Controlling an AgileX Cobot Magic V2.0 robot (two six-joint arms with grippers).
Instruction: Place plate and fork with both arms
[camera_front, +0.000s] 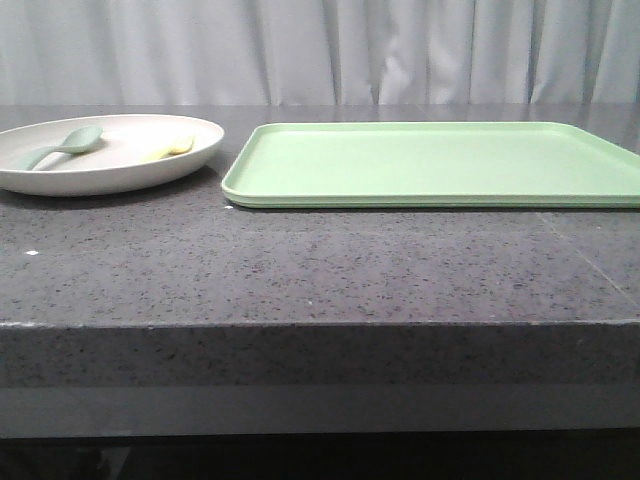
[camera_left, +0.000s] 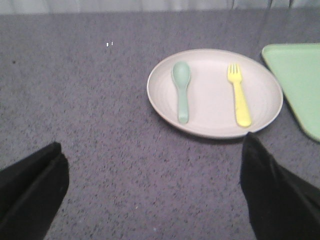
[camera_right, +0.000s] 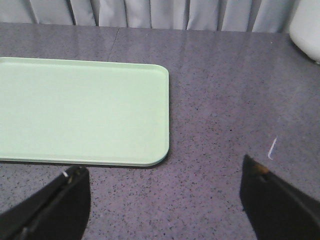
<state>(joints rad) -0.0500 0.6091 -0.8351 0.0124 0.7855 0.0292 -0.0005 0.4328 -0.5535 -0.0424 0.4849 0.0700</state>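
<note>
The cream plate (camera_front: 120, 170) (camera_left: 215, 125) rests on the dark counter at the far left, beside the tray. On it lies the yellow fork (camera_left: 239, 95) (camera_front: 168, 148), tines pointing away from my left wrist camera. My left gripper (camera_left: 152, 147) is open above bare counter, short of the plate's near rim, nothing between its black fingers (camera_left: 35, 187). My right gripper (camera_right: 162, 172) is open too, over bare counter just off the tray's near right corner. Neither gripper shows in the front view.
A pale grey-green spoon (camera_left: 181, 90) (camera_front: 55, 148) lies on the plate next to the fork. The rectangular light-green tray (camera_front: 430, 165) (camera_right: 80, 112) (camera_left: 300, 85) lies right of the plate. A white object (camera_right: 307, 25) stands at the far right. Grey curtains hang behind the counter.
</note>
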